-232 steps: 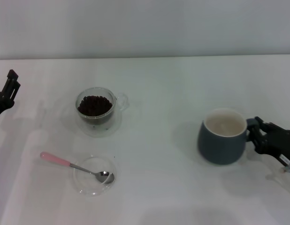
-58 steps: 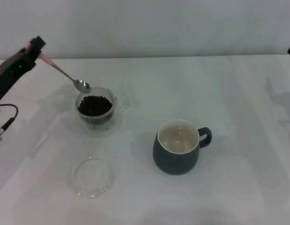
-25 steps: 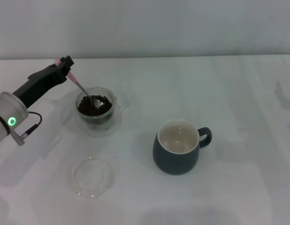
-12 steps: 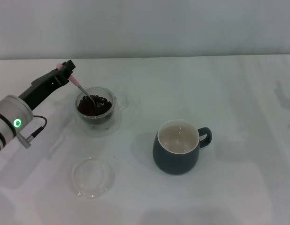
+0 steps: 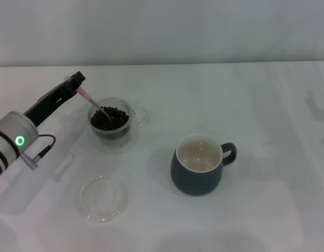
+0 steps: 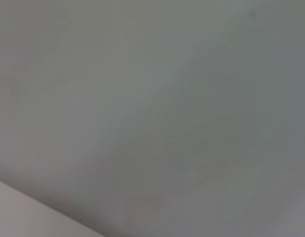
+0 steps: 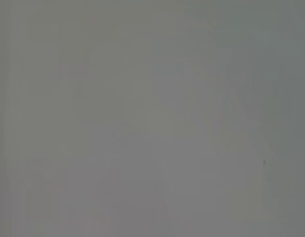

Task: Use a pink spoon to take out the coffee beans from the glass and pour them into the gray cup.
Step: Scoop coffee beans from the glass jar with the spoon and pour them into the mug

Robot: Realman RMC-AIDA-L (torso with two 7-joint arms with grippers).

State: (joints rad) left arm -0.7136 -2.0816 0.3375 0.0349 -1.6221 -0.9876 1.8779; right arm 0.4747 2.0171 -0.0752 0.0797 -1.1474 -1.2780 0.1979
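Head view has my left gripper (image 5: 74, 85) up at the left of the table, pinched tight on the pale handle of the pink spoon (image 5: 90, 101). I hold it slanted down so its bowl digs into the coffee beans (image 5: 110, 117) heaped in the glass (image 5: 111, 125), which stands just beside and below my fingertips. Gripping high on the handle keeps my fingers outside the rim, I judge. Well apart, toward the right, the gray cup (image 5: 198, 171) waits upright and open, handle turned away from me. My right gripper is nowhere in sight
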